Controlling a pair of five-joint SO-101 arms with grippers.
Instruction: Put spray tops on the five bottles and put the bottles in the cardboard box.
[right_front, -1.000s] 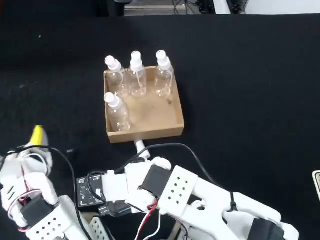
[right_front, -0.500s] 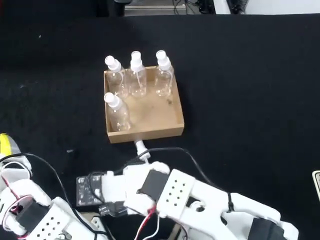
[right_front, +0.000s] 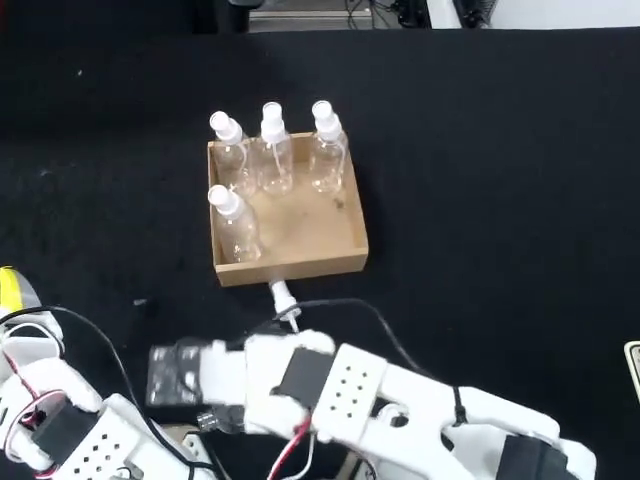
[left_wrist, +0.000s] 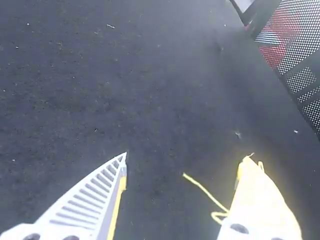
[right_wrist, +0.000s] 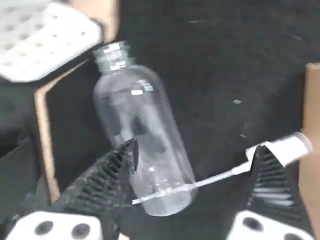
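Note:
The cardboard box (right_front: 345, 262) sits mid-table with several clear bottles inside, each wearing a white spray top; one of them (right_front: 237, 225) stands near the box's front left. A loose spray top (right_front: 283, 299) lies on the black cloth just in front of the box. In the right wrist view a clear bottle (right_wrist: 142, 145) without a top lies on its side, with the spray top (right_wrist: 282, 148) beside it and its thin tube across the bottle's base. My right gripper (right_wrist: 195, 150) is open, its black fingers on either side of the bottle's base and the tube. My left gripper (left_wrist: 185, 159) is open over bare cloth.
The right arm (right_front: 350, 395) covers the near middle of the table. The left arm (right_front: 50, 420) is at the near left corner. A black and red mesh object (left_wrist: 295, 40) lies beyond the left gripper. A pale object (right_front: 632, 362) sits at the right edge.
The left arm has pulled back toward the table's left edge, its yellow finger now at the far left. The right arm has shifted slightly left and nearer.

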